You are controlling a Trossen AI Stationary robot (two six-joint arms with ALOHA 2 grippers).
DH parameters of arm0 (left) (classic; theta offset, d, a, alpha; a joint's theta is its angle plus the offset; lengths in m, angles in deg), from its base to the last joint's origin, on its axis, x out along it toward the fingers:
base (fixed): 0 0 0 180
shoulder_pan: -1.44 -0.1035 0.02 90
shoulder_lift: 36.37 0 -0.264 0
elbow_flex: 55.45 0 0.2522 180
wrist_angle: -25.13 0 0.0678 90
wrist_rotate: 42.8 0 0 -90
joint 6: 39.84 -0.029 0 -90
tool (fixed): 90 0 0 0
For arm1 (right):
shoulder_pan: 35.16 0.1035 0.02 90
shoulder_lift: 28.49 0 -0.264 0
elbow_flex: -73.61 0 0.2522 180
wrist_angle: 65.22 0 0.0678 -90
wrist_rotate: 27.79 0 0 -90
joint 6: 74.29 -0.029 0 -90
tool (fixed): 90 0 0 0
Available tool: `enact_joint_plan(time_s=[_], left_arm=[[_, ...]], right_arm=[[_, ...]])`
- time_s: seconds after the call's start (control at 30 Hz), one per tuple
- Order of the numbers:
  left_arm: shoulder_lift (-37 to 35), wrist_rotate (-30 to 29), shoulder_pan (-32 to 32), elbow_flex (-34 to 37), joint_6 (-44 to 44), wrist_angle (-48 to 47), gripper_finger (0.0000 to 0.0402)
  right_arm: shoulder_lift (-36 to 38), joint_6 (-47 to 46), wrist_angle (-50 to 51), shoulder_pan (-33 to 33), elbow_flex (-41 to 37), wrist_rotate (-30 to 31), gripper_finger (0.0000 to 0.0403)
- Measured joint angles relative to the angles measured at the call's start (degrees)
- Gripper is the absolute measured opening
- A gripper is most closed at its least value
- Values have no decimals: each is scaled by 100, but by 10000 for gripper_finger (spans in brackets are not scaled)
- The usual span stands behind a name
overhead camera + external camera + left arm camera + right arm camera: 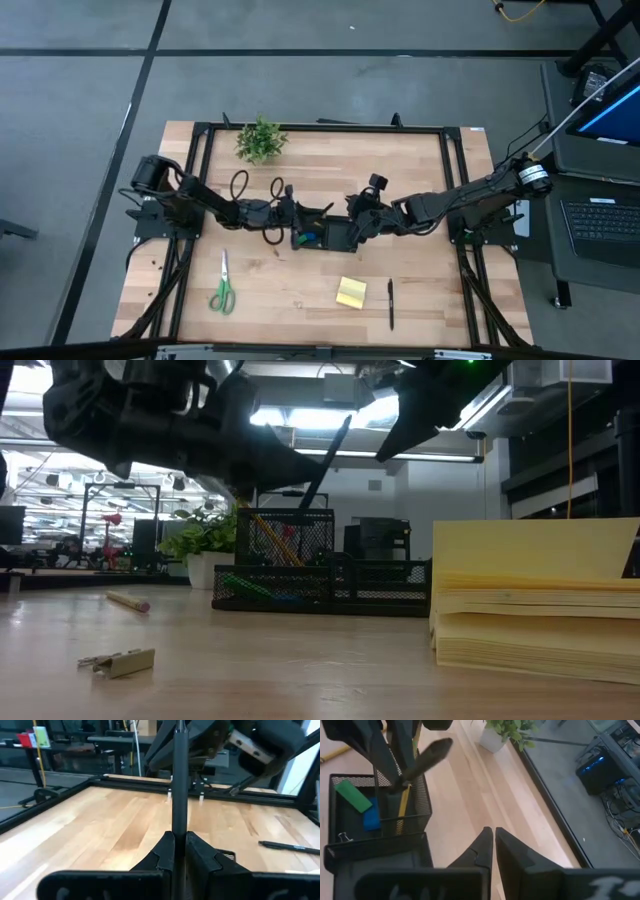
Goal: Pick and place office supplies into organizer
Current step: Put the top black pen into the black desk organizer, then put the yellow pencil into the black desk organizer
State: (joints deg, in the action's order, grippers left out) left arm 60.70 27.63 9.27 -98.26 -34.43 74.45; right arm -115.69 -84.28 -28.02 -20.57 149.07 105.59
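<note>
The black mesh organizer (325,233) stands mid-table. In the right wrist view its low tray holds a green piece (351,796) and a blue block (371,819), and a pencil (404,802) stands in the taller section (402,795). My left gripper (290,215) is at the organizer's left end, shut on a black pen (179,795) over that taller section. My right gripper (360,222) hovers over the organizer's right end, shut and empty (493,834). Green-handled scissors (222,288), a yellow sticky pad (351,292) and another black pen (391,303) lie flat on the near part of the table. My left gripper pinches the black pen's shaft (179,832) between its two fingers. The pen sticks out past the fingertips. In the low view the pen (325,460) slants, its lower end at the taller section's rim (290,512). I cannot tell whether it touches the mesh.
A small green plant (261,140) stands at the far edge. A loose pencil (128,601) and a small metal clip (118,660) lie on the table left of the organizer. Black frame rails (320,128) run round the table. The scissors lie to the near left.
</note>
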Motion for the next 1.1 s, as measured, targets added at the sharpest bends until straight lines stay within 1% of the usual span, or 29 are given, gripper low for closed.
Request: enact_joint_plan(time_s=[0.13, 0.3, 0.5, 0.77, 0.87, 1.1], left_arm=[[99, -143, -4, 1, -4, -63, 20], [131, -166, -4, 89, -14, -108, 20], [131, -223, 15, 394, 24, 251, 20], [131, -121, 11, 409, 17, 290, 21], [131, -114, 11, 409, 24, 288, 31], [131, -86, 15, 396, 44, 285, 76]], right_arm=[[0, -29, 11, 1, 0, 1, 25], [0, -45, 21, 22, 0, 2, 25], [0, -38, 20, 38, 0, -1, 25], [0, -40, 13, 36, 0, 2, 25], [0, -43, 7, 36, 0, -1, 25], [0, -43, 0, 36, 0, -1, 25]])
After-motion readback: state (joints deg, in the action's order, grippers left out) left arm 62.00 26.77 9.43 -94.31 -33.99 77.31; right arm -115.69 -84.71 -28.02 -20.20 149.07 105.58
